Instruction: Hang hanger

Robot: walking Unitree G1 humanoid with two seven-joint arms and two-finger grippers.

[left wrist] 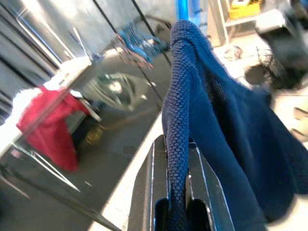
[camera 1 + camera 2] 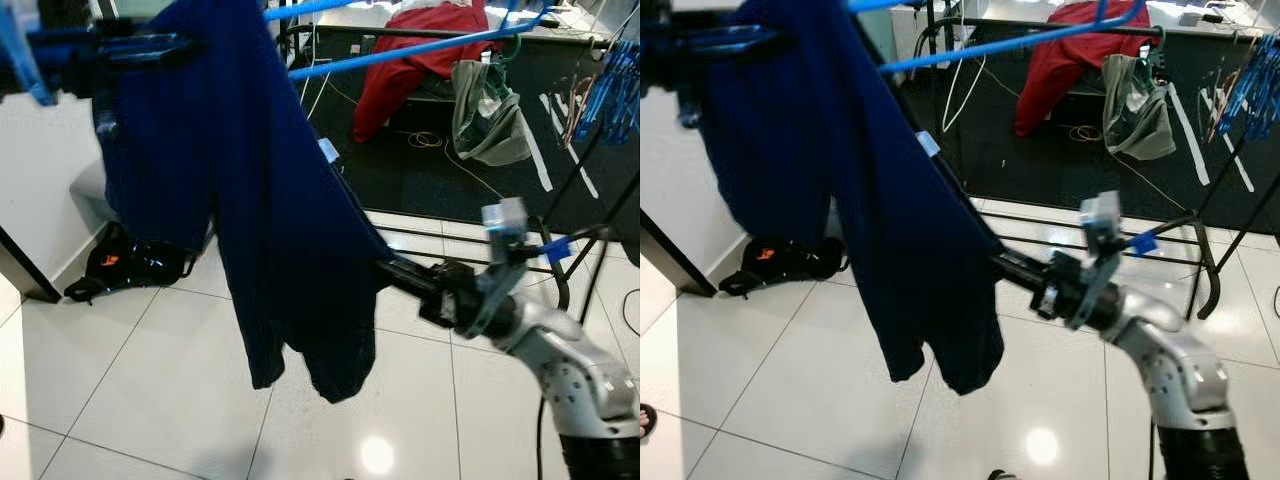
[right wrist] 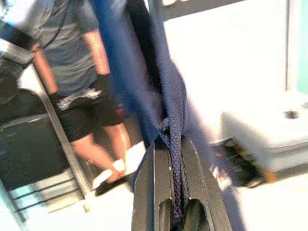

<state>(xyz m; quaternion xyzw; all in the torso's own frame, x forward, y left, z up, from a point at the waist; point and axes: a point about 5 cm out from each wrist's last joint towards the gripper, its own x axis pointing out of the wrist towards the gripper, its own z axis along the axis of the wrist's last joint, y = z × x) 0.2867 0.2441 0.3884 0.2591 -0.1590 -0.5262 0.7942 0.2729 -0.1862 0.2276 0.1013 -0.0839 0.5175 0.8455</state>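
A red garment (image 2: 425, 55) and a grey-green garment (image 2: 487, 112) hang over a dark rail at the back, above a black mat (image 2: 430, 165). A black bag (image 2: 125, 265) lies on the glossy white tiled floor (image 2: 130, 390) near a wall. A person (image 3: 79, 72) in dark shorts stands nearby.

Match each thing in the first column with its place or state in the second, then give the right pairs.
Things
1. navy garment
2. red garment
3. grey-green garment
4. black bag

Places or states
A. lying on the white floor by the wall
B. pinched by both grippers
C. draped at the far end of the rack
D. hanging just right of the red one

Pairs: 1-B, 2-C, 3-D, 4-A
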